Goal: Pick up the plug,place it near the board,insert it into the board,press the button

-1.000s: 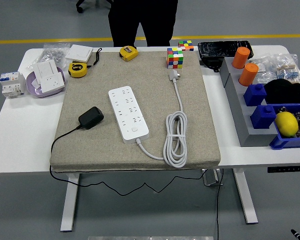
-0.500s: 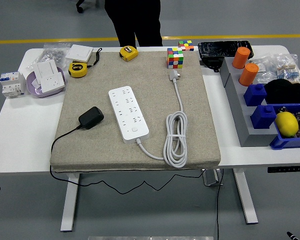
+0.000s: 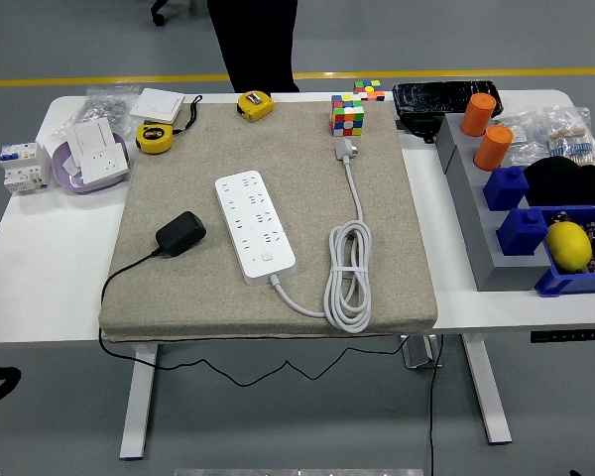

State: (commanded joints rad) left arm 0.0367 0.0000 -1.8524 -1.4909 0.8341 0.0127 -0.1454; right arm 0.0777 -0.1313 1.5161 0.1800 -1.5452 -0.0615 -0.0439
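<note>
You will find the black plug, a blocky adapter, lying on the coarse beige mat, just left of the white oblong board, not touching it. The board's own white cable lies coiled to its right. A person stands behind the desk. Neither hand's fingers show, so their state cannot be told.

Plug left of board
</note>
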